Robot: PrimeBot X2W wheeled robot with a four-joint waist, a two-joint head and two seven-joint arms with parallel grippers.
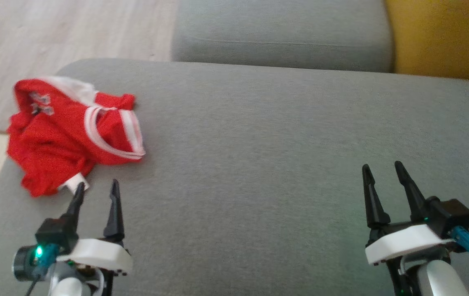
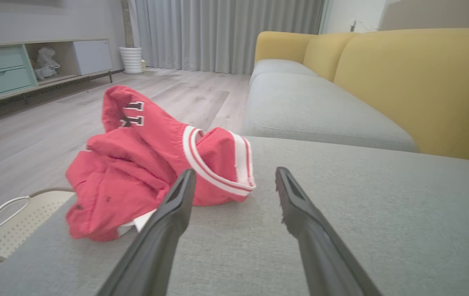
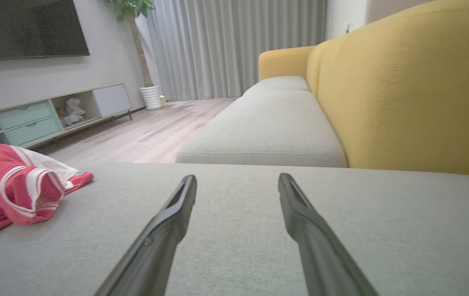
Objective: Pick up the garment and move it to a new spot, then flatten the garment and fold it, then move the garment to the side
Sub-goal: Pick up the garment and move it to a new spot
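Garment: red with white-striped trim, crumpled in a heap at the left edge of the grey seat cushion. Folded over itself, so shape and front not made out. In right wrist view, cut off by the frame's left side.

Left gripper: fingers spread wide, holding nothing, just beside the heap's near edge. One fingertip overlapping the white tag in head view; contact not possible to judge.

Right gripper: fingers spread wide, empty, over bare cushion, well apart from the garment.

Lettering: black characters with white outline on an upturned fold, partly creased, not readable. Tag print too small to read.

Noted beside the cushion: pale perforated basket on the floor, part hidden behind the cushion's corner.
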